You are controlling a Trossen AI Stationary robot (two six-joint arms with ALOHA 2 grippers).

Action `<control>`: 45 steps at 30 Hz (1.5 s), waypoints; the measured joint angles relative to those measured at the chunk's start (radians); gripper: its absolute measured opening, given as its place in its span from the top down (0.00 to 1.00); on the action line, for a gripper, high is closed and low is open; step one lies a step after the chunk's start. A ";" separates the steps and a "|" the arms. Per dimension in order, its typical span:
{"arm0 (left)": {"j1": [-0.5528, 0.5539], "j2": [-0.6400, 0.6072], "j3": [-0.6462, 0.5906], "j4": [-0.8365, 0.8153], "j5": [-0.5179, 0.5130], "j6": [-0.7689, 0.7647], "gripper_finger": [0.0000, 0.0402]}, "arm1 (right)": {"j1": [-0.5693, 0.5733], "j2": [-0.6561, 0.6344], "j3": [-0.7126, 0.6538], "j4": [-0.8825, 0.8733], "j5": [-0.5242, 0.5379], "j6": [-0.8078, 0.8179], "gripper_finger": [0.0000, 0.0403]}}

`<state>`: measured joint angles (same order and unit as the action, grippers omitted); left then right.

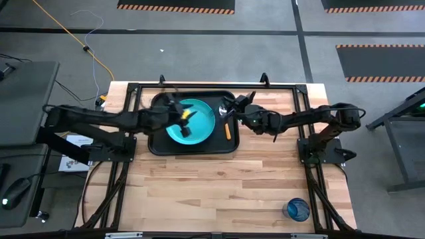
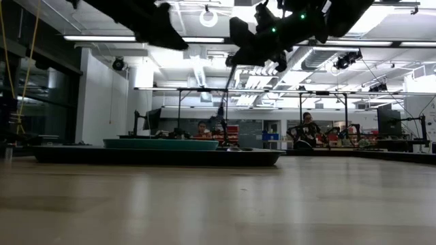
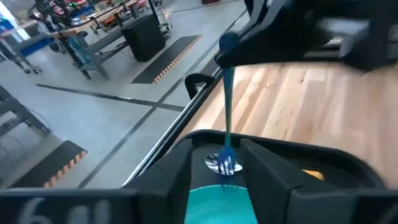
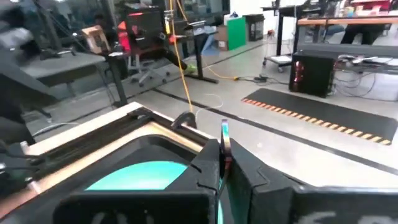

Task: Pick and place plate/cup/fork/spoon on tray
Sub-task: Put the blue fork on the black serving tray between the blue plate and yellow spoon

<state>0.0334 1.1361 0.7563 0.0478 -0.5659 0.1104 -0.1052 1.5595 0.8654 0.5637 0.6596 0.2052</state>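
The black tray [image 1: 157,143] lies at the table's far middle, and the turquoise plate [image 1: 199,129] rests flat on it. The spoon [image 1: 228,131], orange-handled, lies on the tray right of the plate. The fork [image 3: 227,106] hangs head down over the tray's right part, with my right gripper [image 4: 222,163] shut on it. My left gripper [image 3: 229,177] stands open over the plate, its fingers short of the fork's head [image 3: 226,163]. The blue cup [image 1: 297,209] stands upright near the table's near right corner. My right gripper pinches the fork's teal handle near its free end [image 4: 224,132] between its two fingers, and a short tip of the handle sticks out past them. The fingers come roughly level from the table's right and lie across the handle. The fork hangs upright below them, clear of the tray.
A black frame [image 1: 212,86] runs along the table's far edge behind the tray. Bare wood [image 1: 212,192] fills the near half of the table apart from the cup. People sit at desks in the room beyond [image 2: 308,129].
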 joint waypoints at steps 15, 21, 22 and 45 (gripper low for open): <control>0.111 -0.479 -0.455 0.408 0.354 -0.338 0.46 | 0.068 -0.013 0.000 0.270 -0.171 -0.204 1.00; 0.158 -0.502 -0.564 0.546 0.407 -0.462 0.45 | 0.080 -0.013 0.000 0.411 -0.304 -0.221 1.00; 0.163 -0.502 -0.576 0.563 0.412 -0.483 0.45 | 0.080 -0.012 0.000 0.434 -0.329 -0.219 1.00; 0.163 -0.220 -0.511 0.836 0.554 -0.648 0.45 | 0.072 0.079 0.059 0.639 -0.373 -0.185 1.00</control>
<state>0.1968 0.9161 0.2451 0.8834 -0.0118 -0.5375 -0.0330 1.6384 0.9241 1.2026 0.2870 0.0203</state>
